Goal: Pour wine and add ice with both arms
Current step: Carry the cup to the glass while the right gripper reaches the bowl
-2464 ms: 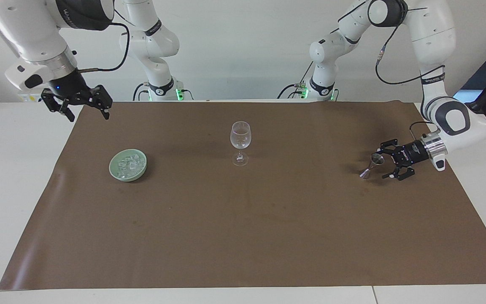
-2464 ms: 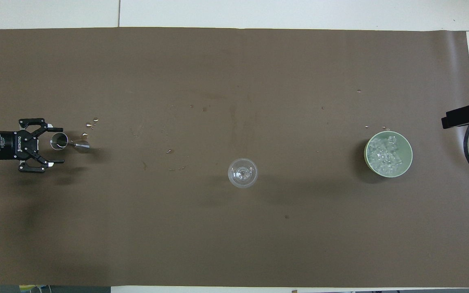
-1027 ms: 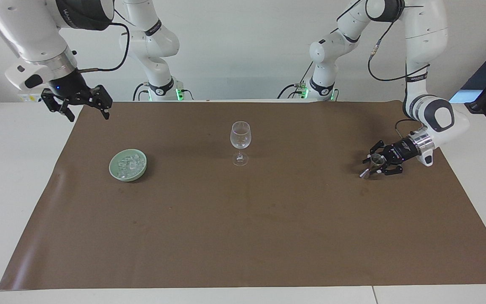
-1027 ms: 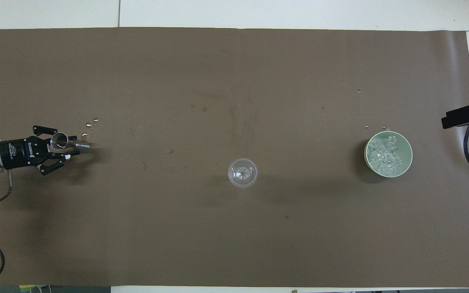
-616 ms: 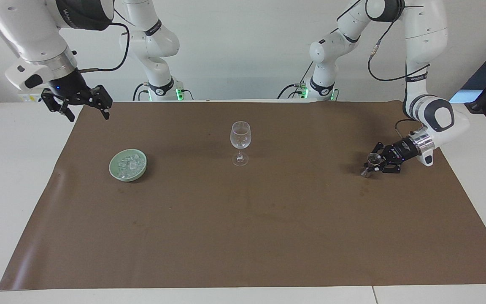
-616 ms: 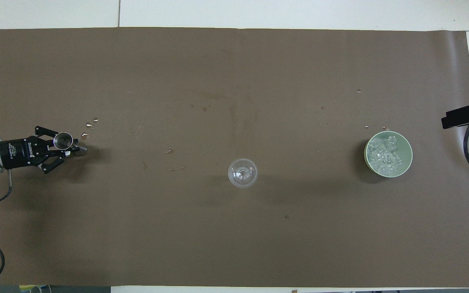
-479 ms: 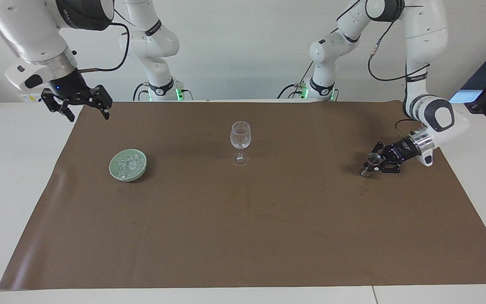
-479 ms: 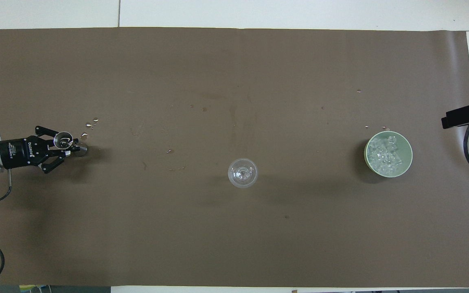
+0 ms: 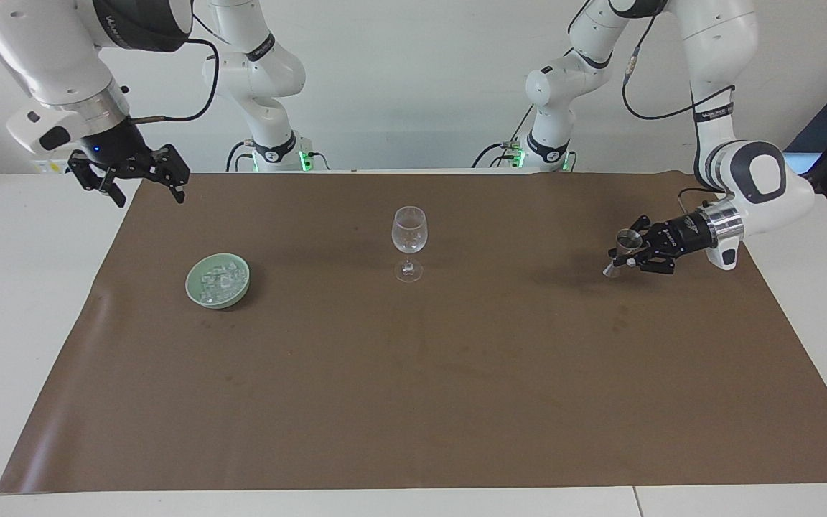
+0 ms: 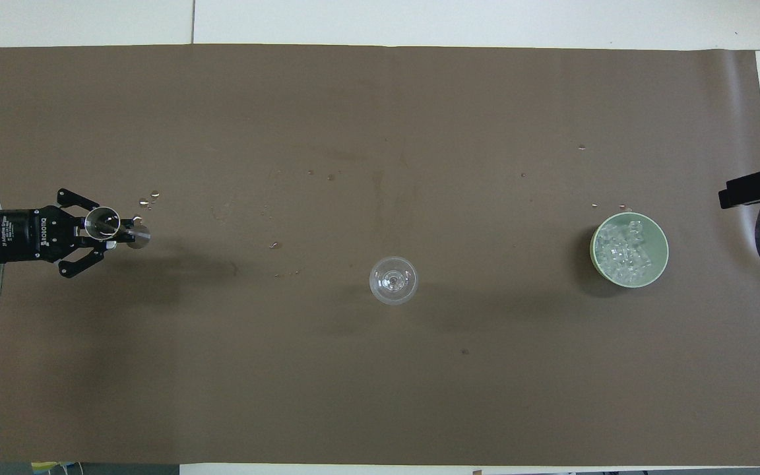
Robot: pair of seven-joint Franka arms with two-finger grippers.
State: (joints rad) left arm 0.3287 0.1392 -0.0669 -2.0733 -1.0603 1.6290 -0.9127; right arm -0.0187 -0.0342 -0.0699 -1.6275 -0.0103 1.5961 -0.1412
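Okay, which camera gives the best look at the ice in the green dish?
The overhead view: it looks straight down into the green dish, so the ice shows as separate clear cubes heaped inside. The facing view sees the ice at a slant, as pale cubes inside the dish's rim.

Brown mat [image 9: 413, 373], small droplets [image 10: 149, 198] on it, white table [image 9: 19, 287] beneath
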